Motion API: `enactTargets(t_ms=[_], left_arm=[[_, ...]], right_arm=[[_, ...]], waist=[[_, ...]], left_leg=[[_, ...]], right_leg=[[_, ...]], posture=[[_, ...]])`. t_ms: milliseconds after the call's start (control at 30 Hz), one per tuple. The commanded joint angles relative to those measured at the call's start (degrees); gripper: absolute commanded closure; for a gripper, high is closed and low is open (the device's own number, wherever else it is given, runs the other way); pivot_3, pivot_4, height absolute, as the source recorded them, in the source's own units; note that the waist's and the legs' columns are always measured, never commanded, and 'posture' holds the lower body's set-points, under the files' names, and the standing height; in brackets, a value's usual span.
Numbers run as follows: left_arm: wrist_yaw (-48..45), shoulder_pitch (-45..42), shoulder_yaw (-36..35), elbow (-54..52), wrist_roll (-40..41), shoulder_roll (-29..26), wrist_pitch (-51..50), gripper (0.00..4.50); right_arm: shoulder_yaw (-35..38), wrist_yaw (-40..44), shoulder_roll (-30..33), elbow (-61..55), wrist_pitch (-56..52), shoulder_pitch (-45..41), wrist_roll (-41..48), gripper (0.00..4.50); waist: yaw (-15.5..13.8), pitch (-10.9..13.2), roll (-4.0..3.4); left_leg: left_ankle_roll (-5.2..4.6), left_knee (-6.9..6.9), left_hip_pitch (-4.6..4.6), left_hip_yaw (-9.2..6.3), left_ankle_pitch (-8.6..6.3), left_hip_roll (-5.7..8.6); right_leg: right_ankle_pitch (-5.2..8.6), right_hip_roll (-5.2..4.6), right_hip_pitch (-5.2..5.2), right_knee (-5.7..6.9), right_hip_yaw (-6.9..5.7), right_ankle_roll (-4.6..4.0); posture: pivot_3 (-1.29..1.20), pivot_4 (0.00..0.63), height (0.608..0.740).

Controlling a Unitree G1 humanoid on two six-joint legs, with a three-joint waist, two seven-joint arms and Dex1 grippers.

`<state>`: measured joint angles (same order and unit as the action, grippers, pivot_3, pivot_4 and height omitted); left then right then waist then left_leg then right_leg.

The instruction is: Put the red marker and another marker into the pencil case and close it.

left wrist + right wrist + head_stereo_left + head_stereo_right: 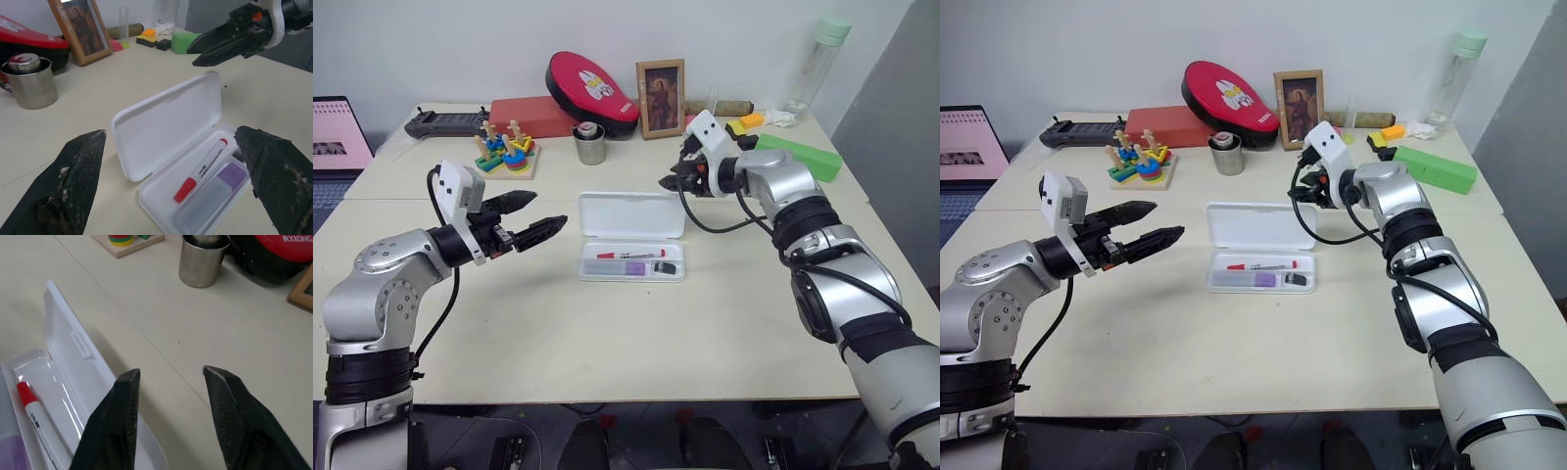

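The left gripper (536,217) hovers wide open just left of the open pencil case (632,237), which holds the red marker (629,255) and the lavender marker (635,266), while the empty right gripper (672,177), fingers narrowly parted, hangs above its raised lid.

Head cams looked forward and down over the whole surface (607,333) from mid-range. Both wrist cams sat close, each aimed at the open pencil case (166,132), which all views shared.
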<state>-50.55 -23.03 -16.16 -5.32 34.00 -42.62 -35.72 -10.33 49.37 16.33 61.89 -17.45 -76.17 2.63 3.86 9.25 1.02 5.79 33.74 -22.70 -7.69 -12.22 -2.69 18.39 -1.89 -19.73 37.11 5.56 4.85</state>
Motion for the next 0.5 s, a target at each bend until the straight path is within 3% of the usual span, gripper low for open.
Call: enactTargets(t_ms=[33, 133, 500], left_arm=[[0.62, -0.20, -2.25, -2.81, 1.62, -0.63, 0.30, 0.00], [0.76, -0.07, -2.21, -2.95, 1.80, -0.75, 0.36, 0.00], [0.07, -0.28, -1.38, -2.71, 2.45, -1.21, 0.62, 0.00]], right_arm=[[0.33, -0.40, -0.51, 0.33, 2.72, -2.10, -2.03, 3.58], [0.25, 0.92, -0.85, 0.21, 2.87, -1.76, -2.90, 4.39], [-4.43, 14.65, 0.81, -10.32, 1.91, 4.78, -5.38, 4.45]], waist=[[0.24, 0.00, 0.01], [0.45, 0.00, 0.00], [1.13, -0.02, 0.03]], left_leg=[[0.00, 0.00, 0.01, 0.00, 0.00, 0.00], [0.00, 0.01, 0.02, -0.01, 0.00, 0.00], [0.00, 0.00, 0.09, -0.02, 0.00, 0.00]], right_leg=[[0.00, 0.00, 0.01, 0.00, 0.00, 0.00], [0.00, 0.00, 0.03, 0.01, 0.00, 0.00], [0.00, 0.00, 0.09, 0.00, -0.01, 0.00]], posture=[[0.00, 0.150, 0.740], [0.00, 0.150, 0.740], [0.00, 0.150, 0.740]])
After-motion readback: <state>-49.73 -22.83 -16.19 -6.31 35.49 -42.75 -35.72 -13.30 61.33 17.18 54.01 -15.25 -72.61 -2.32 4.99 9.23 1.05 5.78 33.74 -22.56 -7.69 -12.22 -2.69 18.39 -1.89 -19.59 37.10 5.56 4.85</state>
